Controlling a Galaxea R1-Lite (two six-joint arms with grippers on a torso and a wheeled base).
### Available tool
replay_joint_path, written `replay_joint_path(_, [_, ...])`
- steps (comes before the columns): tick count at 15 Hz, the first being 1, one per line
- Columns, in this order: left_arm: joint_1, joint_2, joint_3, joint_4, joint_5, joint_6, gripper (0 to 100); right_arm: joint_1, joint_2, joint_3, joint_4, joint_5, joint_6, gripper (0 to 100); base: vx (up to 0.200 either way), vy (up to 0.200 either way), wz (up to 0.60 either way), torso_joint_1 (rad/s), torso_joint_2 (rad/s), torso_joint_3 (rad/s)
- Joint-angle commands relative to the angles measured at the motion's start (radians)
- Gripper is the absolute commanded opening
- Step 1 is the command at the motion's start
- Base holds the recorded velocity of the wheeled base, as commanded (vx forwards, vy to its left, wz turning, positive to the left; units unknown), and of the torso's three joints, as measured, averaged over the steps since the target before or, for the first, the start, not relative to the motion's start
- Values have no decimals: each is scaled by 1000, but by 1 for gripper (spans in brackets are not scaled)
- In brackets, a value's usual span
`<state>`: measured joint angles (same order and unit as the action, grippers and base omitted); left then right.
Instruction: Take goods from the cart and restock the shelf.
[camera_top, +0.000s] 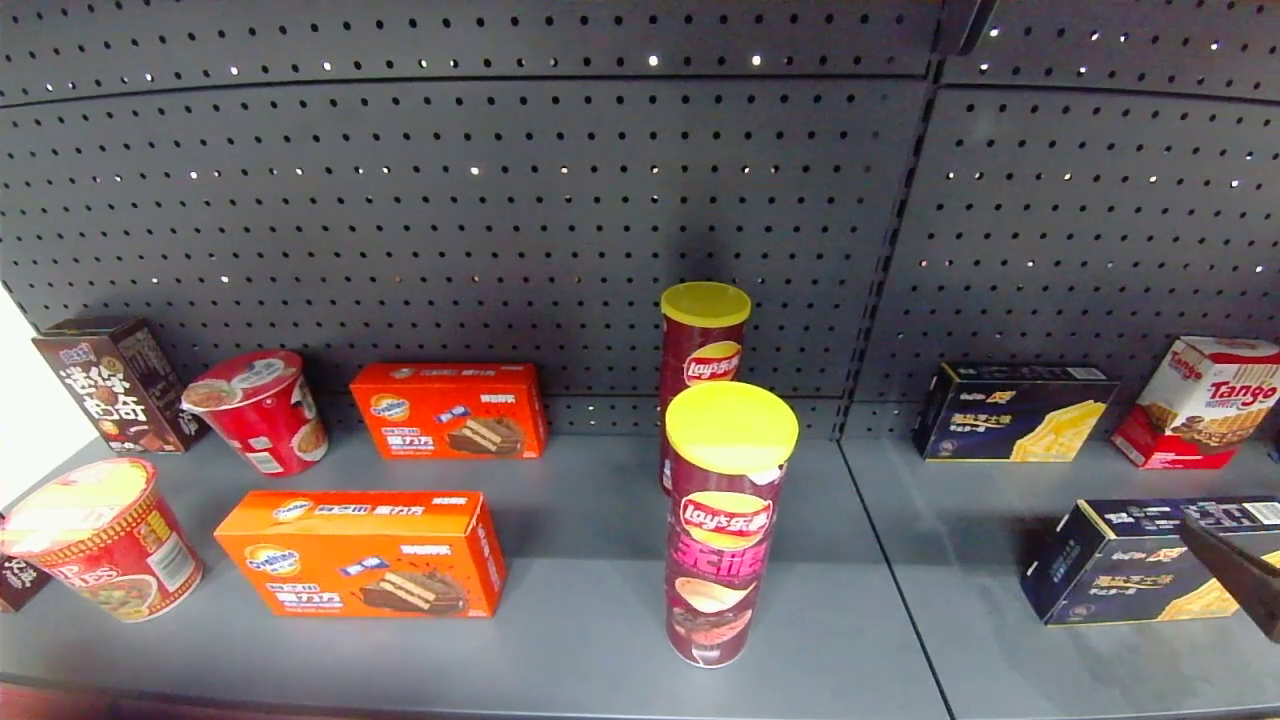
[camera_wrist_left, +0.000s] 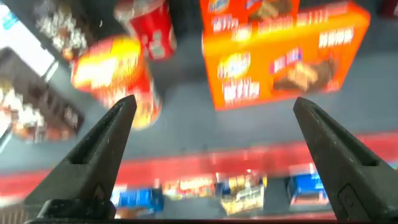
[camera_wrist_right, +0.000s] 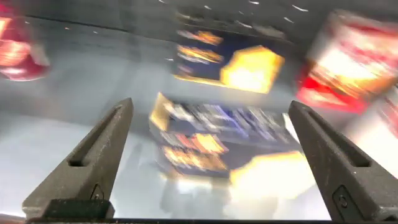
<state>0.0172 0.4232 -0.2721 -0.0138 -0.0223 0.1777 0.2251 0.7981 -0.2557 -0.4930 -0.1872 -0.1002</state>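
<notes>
Grey shelf (camera_top: 600, 480) with a perforated back panel (camera_top: 500, 200), stocked in loose rows. At the middle, two upright chip cans with yellow lids, the front can (camera_top: 725, 520) just ahead of the rear can (camera_top: 703, 340) and partly hiding it. To the left, a front orange box (camera_top: 365, 555) lying flat near the shelf edge and a rear orange box (camera_top: 450, 410) against the back panel, the two close together. Further left, a tilted red cup (camera_top: 260, 410) beside a leaning brown box (camera_top: 120, 385), and nearer the edge a larger noodle cup (camera_top: 100, 540), also tilted. Right of the panel seam, a rear dark blue box (camera_top: 1015, 412) at the back, a red and white box (camera_top: 1205, 400) leaning just beside it, and a front dark blue box (camera_top: 1130, 575) closer to the edge. Left gripper (camera_wrist_left: 214, 102) held out before the left part of the shelf, fingers (camera_wrist_left: 106, 143) spread wide and grasping nothing, with the noodle cup and front orange box in blur beyond the gap. Right gripper (camera_wrist_right: 211, 104) before the right part, fingers (camera_wrist_right: 99, 155) likewise released and empty, lined up on the front dark blue box without touching it; one dark fingertip crossing that box's right end in the head view
</notes>
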Motion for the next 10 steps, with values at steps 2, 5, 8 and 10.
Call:
replay_joint_path(2, [6,-273,56,123,-1,2,100,-18,-232,115,67,-64,-3,100,0,0,0,0,0,0])
replay_joint_path(5, [-10,-423,145,144,-41,-1,100,-23,-382,136,208,-100,-3,100,0,0,0,0,0,0])
replay_joint_path(8, [-16,-423,171,140,-42,3,100,-59,-557,145,333,-95,-3,100,0,0,0,0,0,0])
replay_joint_path(10, [-16,-423,211,114,-41,-1,100,-70,-663,185,386,-101,-1,100,0,0,0,0,0,0])
